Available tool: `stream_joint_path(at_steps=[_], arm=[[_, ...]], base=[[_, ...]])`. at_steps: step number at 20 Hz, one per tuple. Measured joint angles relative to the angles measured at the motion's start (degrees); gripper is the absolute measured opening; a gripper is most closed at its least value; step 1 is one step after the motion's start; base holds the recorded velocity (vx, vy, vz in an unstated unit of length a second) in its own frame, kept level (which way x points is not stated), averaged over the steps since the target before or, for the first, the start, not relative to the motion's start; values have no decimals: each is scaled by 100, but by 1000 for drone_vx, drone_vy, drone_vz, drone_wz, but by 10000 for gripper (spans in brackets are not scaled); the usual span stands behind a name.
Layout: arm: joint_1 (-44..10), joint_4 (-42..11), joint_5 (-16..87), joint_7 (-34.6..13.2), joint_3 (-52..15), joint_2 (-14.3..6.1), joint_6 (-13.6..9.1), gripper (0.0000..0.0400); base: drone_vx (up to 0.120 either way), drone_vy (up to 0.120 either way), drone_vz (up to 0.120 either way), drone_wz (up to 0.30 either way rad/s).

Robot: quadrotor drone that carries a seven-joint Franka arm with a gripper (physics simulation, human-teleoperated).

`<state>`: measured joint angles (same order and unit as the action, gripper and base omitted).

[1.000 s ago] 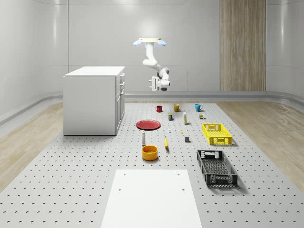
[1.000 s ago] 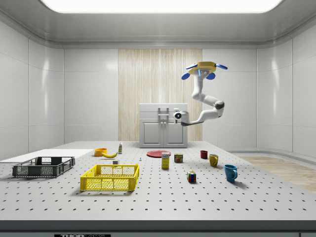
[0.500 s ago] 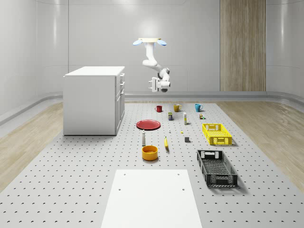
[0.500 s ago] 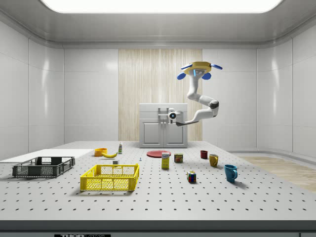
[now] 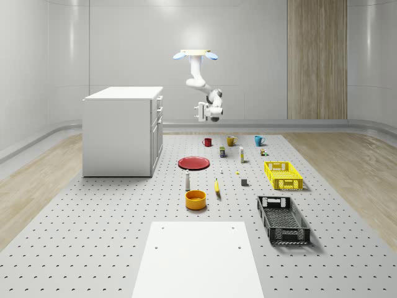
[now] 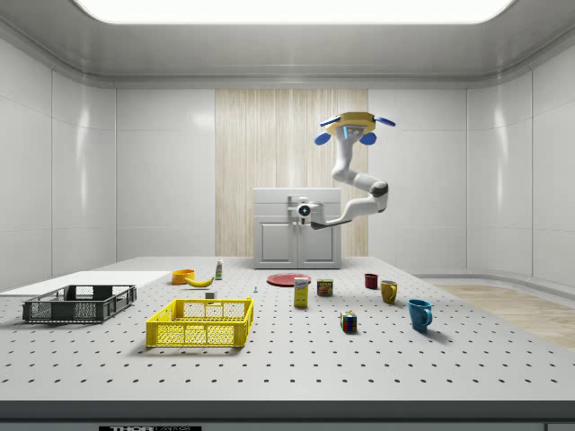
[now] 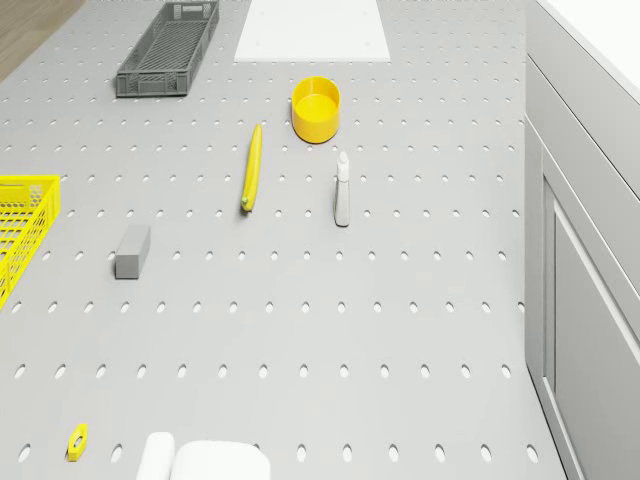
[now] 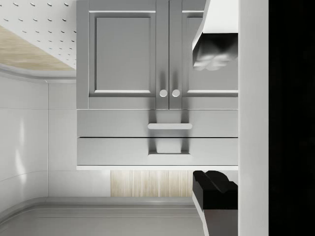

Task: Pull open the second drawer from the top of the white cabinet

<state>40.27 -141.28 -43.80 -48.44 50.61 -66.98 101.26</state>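
The white cabinet [image 5: 124, 130] stands on the whole-scene view's left, its front facing right. In the wrist view its two drawers are both shut; the second drawer's handle [image 8: 170, 126] lies above the top drawer's handle [image 8: 170, 154], with the two doors past it. The drone [image 5: 195, 54] hovers above the table, level with the cabinet front and off to its right. My gripper [image 5: 200, 112] hangs at drawer height, pointing at the cabinet, with a clear gap between them. My gripper [image 8: 215, 118] is open, its fingers [image 8: 216, 189] wide apart and holding nothing. From the side, my gripper [image 6: 301, 211] overlaps the cabinet front [image 6: 298, 229].
On the pegboard table lie a red plate [image 5: 193, 162], a banana [image 7: 252, 165], a yellow bowl [image 7: 316, 108], a small bottle [image 7: 342, 190], mugs [image 5: 231, 141], a yellow crate [image 5: 283, 175], a black crate [image 5: 283, 218] and a white mat [image 5: 197, 257].
In the side view the drone and arm have drifted left, bringing the gripper across the cabinet front. The drawers stay shut and the fingers stay apart.
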Motion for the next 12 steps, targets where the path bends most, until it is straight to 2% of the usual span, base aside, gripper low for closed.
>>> stream_joint_path(at_steps=[5, 12], arm=[[41, -121, -84, 11, -120, -22, 178, 300], [134, -391, -366, 89, -442, -8, 596, 300]], base=[[8, 0, 0, 0], [0, 0, 0, 0]])
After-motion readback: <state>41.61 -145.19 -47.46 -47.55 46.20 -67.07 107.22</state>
